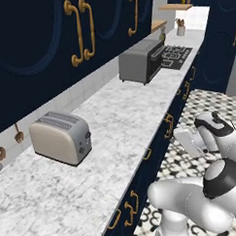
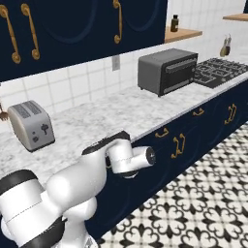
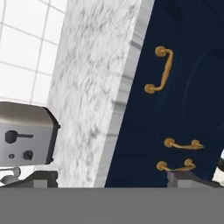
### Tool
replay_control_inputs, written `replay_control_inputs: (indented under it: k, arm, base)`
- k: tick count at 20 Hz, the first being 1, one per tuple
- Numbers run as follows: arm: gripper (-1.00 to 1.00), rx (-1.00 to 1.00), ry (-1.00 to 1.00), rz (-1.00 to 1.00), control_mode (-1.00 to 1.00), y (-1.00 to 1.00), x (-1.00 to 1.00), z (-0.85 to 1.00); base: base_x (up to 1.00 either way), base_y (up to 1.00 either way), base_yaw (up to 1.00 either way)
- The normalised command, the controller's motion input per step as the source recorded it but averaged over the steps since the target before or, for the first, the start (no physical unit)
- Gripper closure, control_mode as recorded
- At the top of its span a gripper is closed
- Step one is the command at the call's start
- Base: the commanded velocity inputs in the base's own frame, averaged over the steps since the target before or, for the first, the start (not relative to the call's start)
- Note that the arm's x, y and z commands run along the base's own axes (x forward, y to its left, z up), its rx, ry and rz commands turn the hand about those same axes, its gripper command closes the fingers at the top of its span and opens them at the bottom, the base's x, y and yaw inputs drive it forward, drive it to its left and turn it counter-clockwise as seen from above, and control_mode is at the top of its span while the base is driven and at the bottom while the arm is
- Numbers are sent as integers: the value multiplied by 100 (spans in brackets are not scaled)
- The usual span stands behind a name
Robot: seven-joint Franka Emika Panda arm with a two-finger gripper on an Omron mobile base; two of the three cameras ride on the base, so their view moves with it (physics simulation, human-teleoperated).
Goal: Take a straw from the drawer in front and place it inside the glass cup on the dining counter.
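My gripper [image 3: 114, 177] is open, its two dark fingertips wide apart with nothing between them. It hangs in front of the navy lower cabinets, higher than the marble worktop's edge [image 3: 124, 87]. The hand view is rolled sideways, so that edge runs up the picture. Ahead is a shut navy drawer front [image 3: 181, 72] with a brass handle [image 3: 159, 75], which also appears in the right base view as a drawer front [image 2: 156, 139]. The straw is hidden. The glass cup and the dining counter are out of view.
On the worktop stand a toaster [image 1: 60, 137], a grey toaster oven [image 1: 141, 60] [image 3: 26, 135] and, further along, a stove [image 2: 218, 70]. Navy wall cabinets [image 1: 33, 36] hang above. A patterned tile floor [image 2: 203, 203] runs along the cabinet fronts.
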Motion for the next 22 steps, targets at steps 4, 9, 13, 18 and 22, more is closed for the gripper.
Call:
replay_control_inputs:
  k: [4, 9, 13, 18, 22]
  arm:
    - [-100, 8, 0, 0, -100, 0, 67, -61]
    - [-100, 16, 0, 1, -100, -6, 51, -64]
    - [-100, 13, 0, 4, -100, -12, 35, -43]
    - [-100, 12, 2, 2, -100, -15, 34, -29]
    - [-100, 11, 2, 3, -100, -15, 43, -36]
  base:
    - [0, 0, 0]
    - [0, 0, 0]
    - [0, 0, 0]
    - [0, 0, 0]
    - [0, 0, 0]
